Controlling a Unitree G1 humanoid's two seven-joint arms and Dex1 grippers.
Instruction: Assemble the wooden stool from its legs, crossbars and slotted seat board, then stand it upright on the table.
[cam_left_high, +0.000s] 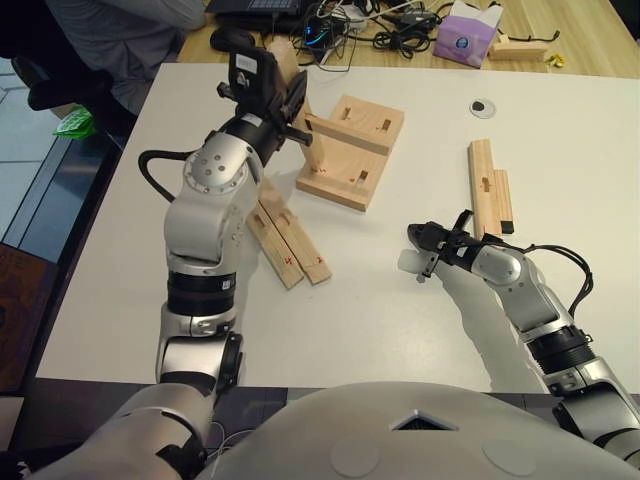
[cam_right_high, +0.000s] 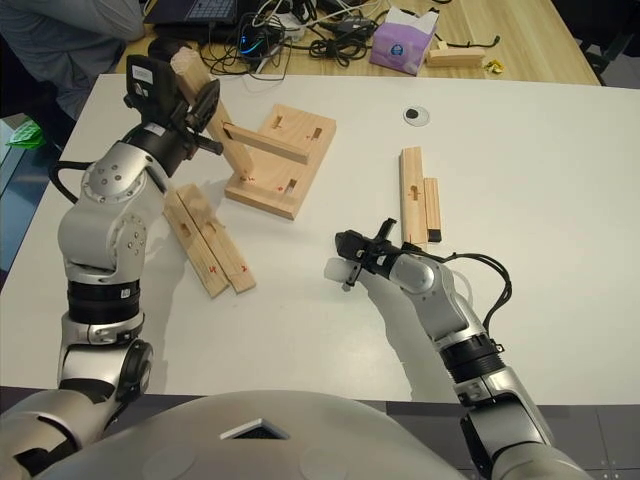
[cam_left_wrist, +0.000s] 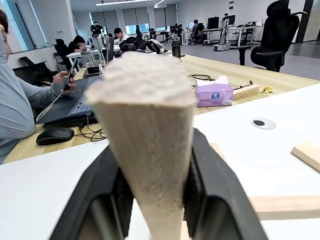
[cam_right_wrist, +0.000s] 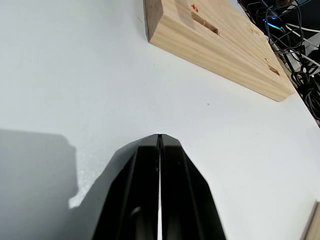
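Note:
My left gripper (cam_left_high: 278, 92) is shut on a wooden leg (cam_left_wrist: 145, 115), held above the near-left corner of the slotted seat board (cam_left_high: 345, 178). The leg (cam_left_high: 314, 152) slants down to the board, and a crossbar (cam_left_high: 350, 135) runs from it across the board. Two more wooden pieces (cam_left_high: 290, 240) lie side by side under my left arm. Another pair of pieces (cam_left_high: 487, 185) lies at the right. My right gripper (cam_left_high: 415, 235) is shut and holds nothing; it sits low over the table, in front of the board (cam_right_wrist: 220, 45) and left of the right-hand pair.
A round black cap (cam_left_high: 483, 107) is set in the table at the back right. Behind the table, a desk carries cables, a mouse (cam_left_high: 232, 40), a tissue pack (cam_left_high: 467, 35) and a wooden block (cam_left_high: 518, 48). Bare table lies between my arms.

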